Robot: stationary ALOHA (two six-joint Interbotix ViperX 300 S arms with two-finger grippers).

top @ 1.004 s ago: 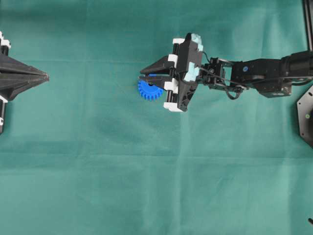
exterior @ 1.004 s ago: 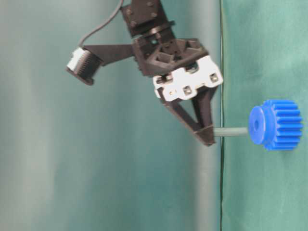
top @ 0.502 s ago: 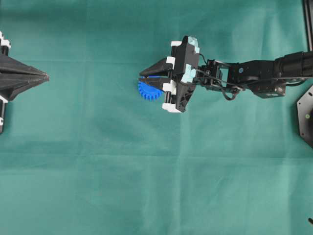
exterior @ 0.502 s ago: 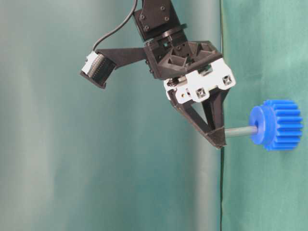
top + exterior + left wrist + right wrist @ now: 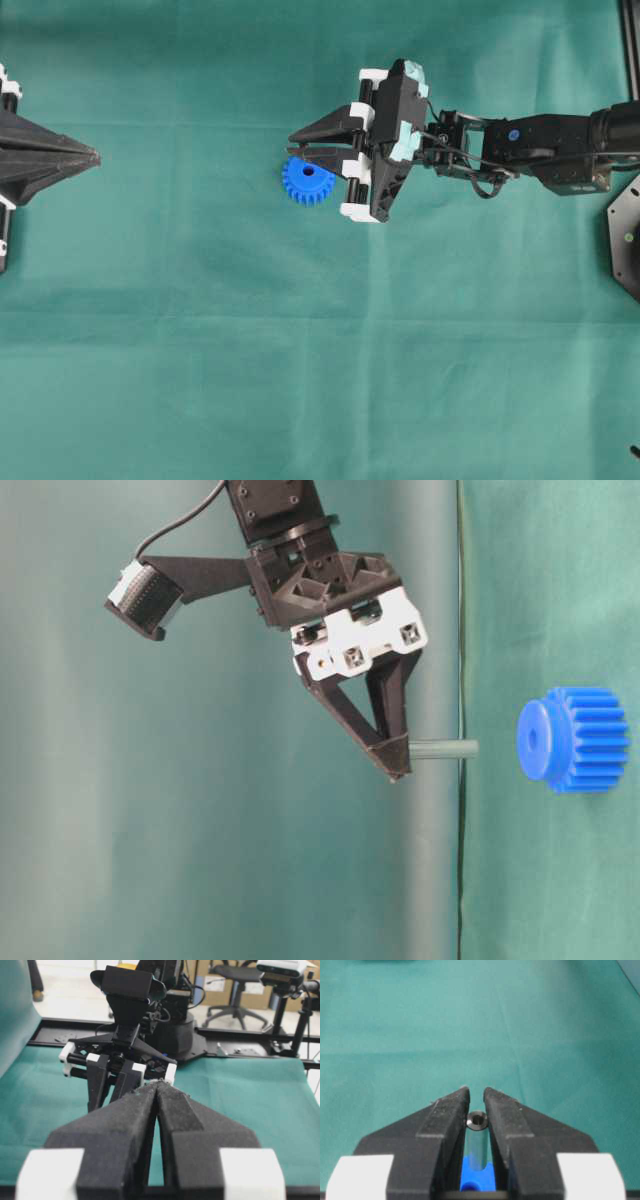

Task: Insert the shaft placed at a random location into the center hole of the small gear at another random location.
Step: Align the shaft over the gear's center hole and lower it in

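Note:
The small gear (image 5: 308, 181), bright blue, lies flat on the green cloth with its center hole (image 5: 309, 174) showing dark. Above it my right gripper (image 5: 296, 145) is shut on the shaft (image 5: 443, 749), a short grey pin sticking out of the tips toward the gear (image 5: 573, 739). The table-level view shows a gap between the pin's free end and the hub's hole (image 5: 531, 740). From the right wrist, the shaft (image 5: 477, 1120) sits between the fingers with blue gear (image 5: 477, 1183) below it. My left gripper (image 5: 95, 157) rests shut and empty at the far left.
Green cloth covers the whole table (image 5: 320, 380). The right arm (image 5: 540, 150) stretches in from the right edge. In the left wrist view, the left gripper (image 5: 159, 1083) points at the right arm's gripper (image 5: 120, 1067).
The shaft's tip was against the gear's hub half a second ago. Now the right gripper has pulled back from the gear with the shaft, leaving a gap. The left arm has not moved.

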